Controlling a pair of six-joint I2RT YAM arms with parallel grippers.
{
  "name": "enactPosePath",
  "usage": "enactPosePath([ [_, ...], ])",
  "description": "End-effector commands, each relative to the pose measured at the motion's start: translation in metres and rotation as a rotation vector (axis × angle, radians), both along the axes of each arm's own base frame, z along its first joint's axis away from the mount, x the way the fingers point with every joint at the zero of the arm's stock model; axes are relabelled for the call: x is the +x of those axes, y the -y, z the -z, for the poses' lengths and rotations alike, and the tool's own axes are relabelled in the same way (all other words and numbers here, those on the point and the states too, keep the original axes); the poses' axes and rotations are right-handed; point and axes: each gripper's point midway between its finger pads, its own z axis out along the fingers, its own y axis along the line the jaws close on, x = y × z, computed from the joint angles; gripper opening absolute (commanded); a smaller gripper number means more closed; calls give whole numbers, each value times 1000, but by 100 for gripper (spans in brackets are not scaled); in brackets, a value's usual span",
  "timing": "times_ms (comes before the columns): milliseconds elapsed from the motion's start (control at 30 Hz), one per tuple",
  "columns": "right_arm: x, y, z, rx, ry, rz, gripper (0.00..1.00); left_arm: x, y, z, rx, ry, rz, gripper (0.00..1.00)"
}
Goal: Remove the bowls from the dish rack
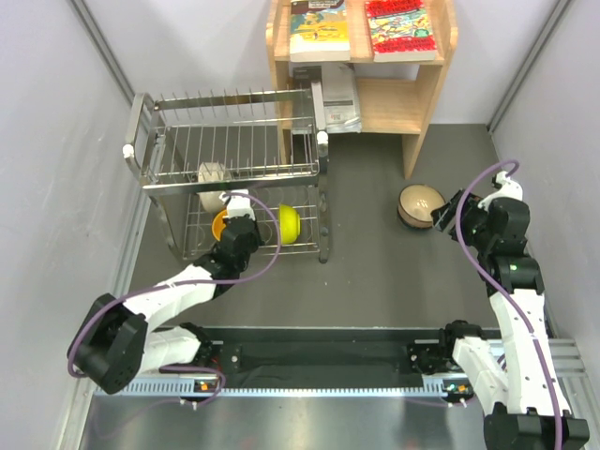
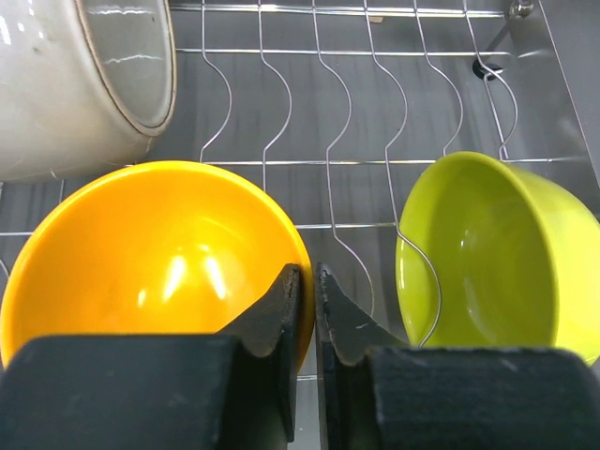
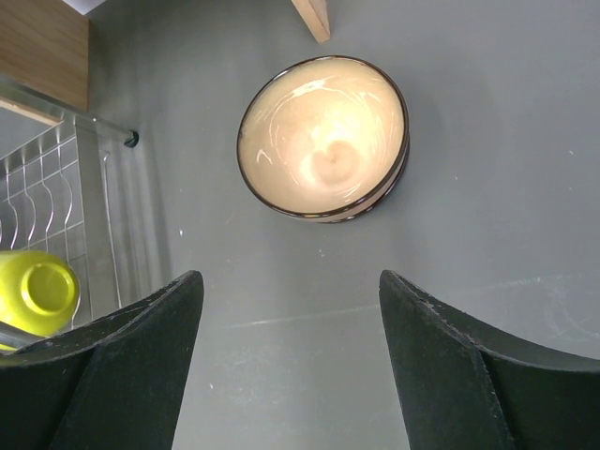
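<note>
Jaws at left pinch orange bowl [image 2: 150, 272] rim; right jaws apart near brown bowl [image 3: 323, 136]

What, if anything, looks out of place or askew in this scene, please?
Nothing looks damaged or spilled. The cream-white bowl lies on its side in the dish rack, and the yellow-green bowl sits tilted against a wire divider, as racked bowls would.
</note>
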Motion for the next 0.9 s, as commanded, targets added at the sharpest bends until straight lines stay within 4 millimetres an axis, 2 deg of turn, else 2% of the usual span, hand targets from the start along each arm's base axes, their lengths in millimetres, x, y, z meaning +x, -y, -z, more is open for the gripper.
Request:
enactPosePath([
  [0, 7, -2, -17, -4, 65, -18, 75, 3, 0, -15, -16, 13, -6, 10],
  [33, 7, -2, -16, -4, 62, -17, 76, 4, 0, -16, -13, 12, -7, 10],
  [100, 6, -2, -17, -6, 68, -17, 76, 4, -2, -14, -1, 0, -12, 17],
  [167, 6, -2, -17, -6, 65, -17, 75, 6, -6, -17, -3, -4, -47, 32],
  [200, 6, -2, -17, -4, 61, -17, 75, 5, -7, -15, 6, -20, -51, 47],
  [300, 4, -2, -19, -5, 67, -15, 75, 6, -8, -21, -1, -23, -63, 62],
  [533, 3, -2, -12, -1, 60, -15, 75, 5, -5, -32, -3, -46, -54, 61],
  [867, 4, -1, -12, -4, 60, -12, 76, 3, 0, 1, 43, -176, -42, 55],
])
